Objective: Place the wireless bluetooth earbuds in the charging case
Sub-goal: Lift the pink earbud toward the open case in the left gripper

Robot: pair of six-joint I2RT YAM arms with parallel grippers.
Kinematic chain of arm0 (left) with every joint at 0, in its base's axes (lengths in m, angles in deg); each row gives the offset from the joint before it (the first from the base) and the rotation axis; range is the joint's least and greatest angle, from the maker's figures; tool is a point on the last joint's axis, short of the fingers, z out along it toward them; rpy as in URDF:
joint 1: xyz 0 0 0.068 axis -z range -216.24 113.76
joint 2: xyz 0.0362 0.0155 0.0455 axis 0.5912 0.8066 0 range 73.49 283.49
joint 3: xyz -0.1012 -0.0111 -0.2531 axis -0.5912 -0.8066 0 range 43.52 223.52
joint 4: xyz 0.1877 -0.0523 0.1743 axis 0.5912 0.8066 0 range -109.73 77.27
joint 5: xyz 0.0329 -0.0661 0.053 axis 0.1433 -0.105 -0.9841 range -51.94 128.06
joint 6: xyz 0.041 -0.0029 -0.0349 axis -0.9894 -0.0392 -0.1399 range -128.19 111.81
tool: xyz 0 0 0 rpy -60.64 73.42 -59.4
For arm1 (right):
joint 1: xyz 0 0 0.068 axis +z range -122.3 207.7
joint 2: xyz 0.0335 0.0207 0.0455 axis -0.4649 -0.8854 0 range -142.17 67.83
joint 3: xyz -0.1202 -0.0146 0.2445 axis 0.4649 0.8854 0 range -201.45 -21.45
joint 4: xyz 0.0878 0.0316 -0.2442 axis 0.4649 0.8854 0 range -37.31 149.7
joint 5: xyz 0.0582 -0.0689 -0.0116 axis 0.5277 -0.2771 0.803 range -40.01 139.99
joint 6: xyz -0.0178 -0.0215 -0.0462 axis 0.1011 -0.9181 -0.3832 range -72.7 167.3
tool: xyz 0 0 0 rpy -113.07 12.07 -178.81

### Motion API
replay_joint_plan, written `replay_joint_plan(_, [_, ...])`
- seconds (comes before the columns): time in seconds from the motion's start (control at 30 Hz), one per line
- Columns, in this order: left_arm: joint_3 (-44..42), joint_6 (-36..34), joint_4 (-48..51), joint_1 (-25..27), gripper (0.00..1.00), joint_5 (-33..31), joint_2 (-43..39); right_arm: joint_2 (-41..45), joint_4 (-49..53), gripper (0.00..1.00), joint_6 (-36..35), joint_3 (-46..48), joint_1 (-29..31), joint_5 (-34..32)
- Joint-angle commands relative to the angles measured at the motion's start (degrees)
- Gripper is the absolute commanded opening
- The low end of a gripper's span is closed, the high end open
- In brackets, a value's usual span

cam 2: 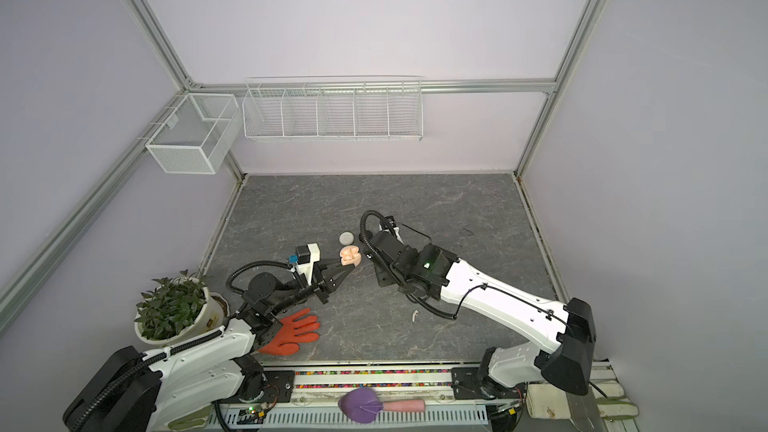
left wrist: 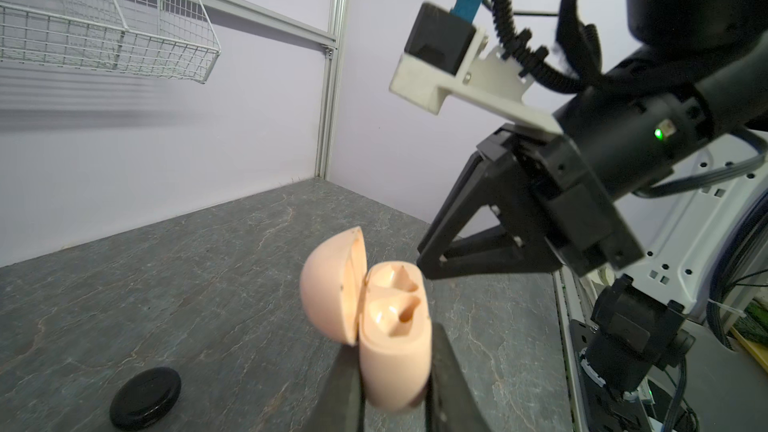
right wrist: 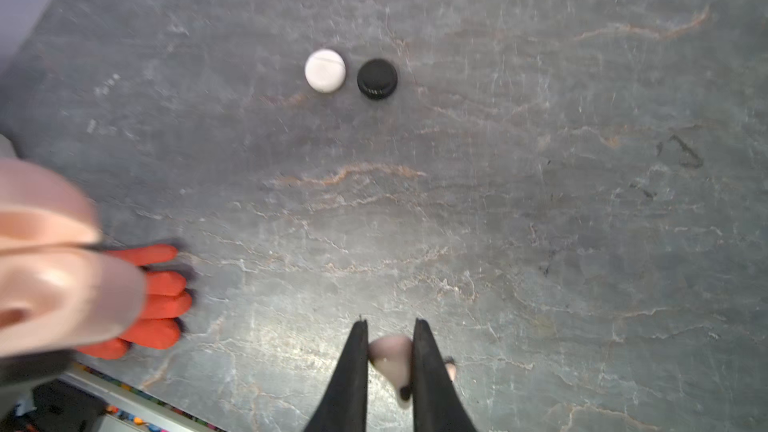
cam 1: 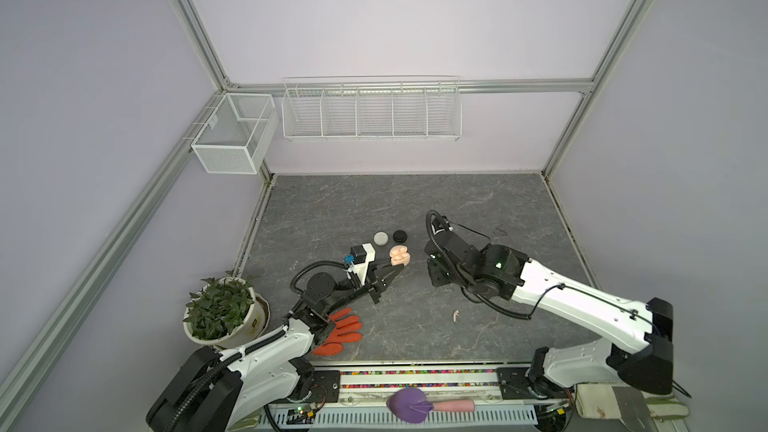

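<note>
**Pink case held open at left, pink earbud pinched at right**

The left tool [cam 1: 399, 268] is clenched on the base of the glossy, egg-smooth charging case [left wrist: 395, 297]. The case seems lifted off the grey veined worktop [cam 1: 457, 201], with its lid hinged back and two moulded wells exposed (both look empty). Beyond it lie a white puck [right wrist: 325, 70] and a black puck [right wrist: 377, 78], both round and closed. The right tool [right wrist: 391, 322] grips a pale pink earbud [right wrist: 390, 353] between thin black fingers, its orientation blurred. Inserting it well likely means lining the stem up with a well, lowering slowly and steadying the case, since slick plastic could slip. A second earbud [cam 1: 456, 316] lies loose on the worktop.
</note>
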Motion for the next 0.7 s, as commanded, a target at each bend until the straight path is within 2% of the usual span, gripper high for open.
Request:
replay_joint_plan(0.0, [2.22, -1.26, -1.87, 0.19, 0.0, 1.79, 0.22, 0.82, -1.67, 0.14, -2.77, -2.04, 0.68, -2.0])
replay_joint_plan(0.13, [2.72, -1.62, -1.86, 0.19, 0.0, 3.01, 0.85, 1.31, -6.65, 0.13, -5.33, -3.57, 2.01, -0.94])
replay_joint_plan(0.27, [2.55, -1.4, -3.59, 0.22, 0.0, 3.44, 1.74, 0.73, -8.49, 0.1, -6.03, -5.94, 4.06, -2.81])
replay_joint_plan(0.43, [1.99, -1.61, -6.07, 0.2, 0.0, 3.72, 2.57, 1.72, -12.47, 0.08, -5.86, -5.42, 6.64, -5.76])
replay_joint_plan(0.67, [1.27, -2.45, -6.45, 0.14, 0.0, 2.53, 1.28, 1.51, -19.62, 0.07, -7.94, -3.92, 9.33, -4.66])
